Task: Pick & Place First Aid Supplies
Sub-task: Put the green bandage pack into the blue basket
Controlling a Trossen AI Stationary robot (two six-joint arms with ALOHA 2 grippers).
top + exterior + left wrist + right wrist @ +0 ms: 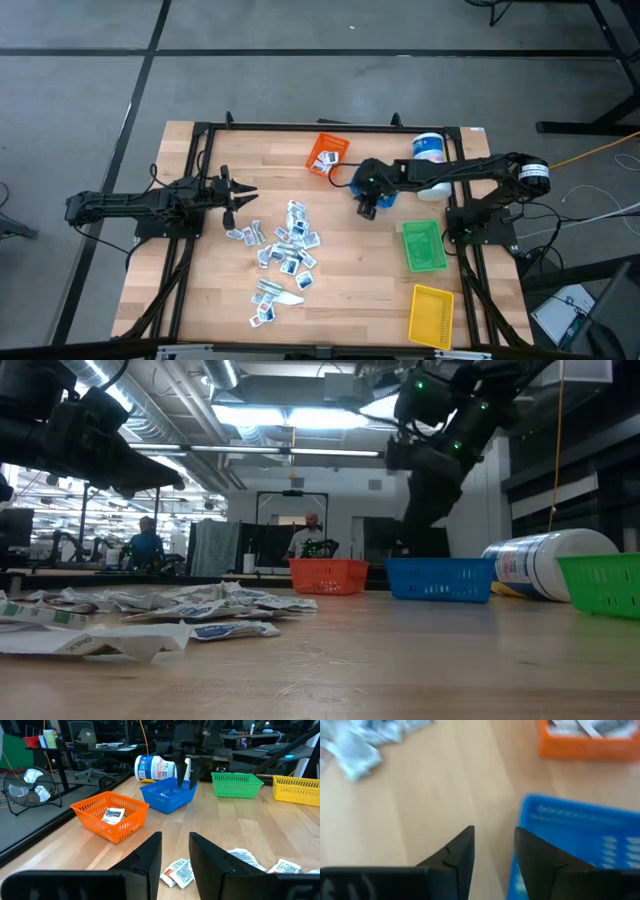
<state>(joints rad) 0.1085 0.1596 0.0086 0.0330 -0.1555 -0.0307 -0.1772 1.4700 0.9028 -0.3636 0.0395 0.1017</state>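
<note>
Packets (150,622) lie nearest in the low view, a loose white heap spread on the bare table (350,290). From above, the heap (285,250) sits mid-table, just ahead of and below the left gripper (243,197), which hovers beside its upper edge without touching it. That gripper's fingers stand a little apart with nothing between them; its wrist view shows a couple of red-and-white packets (179,872) on the wood just beyond the fingertips, and more packets (260,862) off to one side.

The right gripper (368,208) is well apart from the heap, across a stretch of bare wood. It hangs over the near edge of the blue bin (580,845), fingers parted and empty, pointing down. In its wrist view the heap (360,742) is far off, beyond the fingertips, and the orange bin (587,742) with packets (590,726) inside lies past the blue one.

From the left wrist, one packet (114,815) rests in the orange bin (111,815), which stands beside the blue bin (167,796). Behind the right gripper (192,775) lies a white canister (155,767) on its side. Farther from both grippers are the green bin (424,246) and the yellow bin (432,315).

Two people (305,538) stand in the room beyond the table.
</note>
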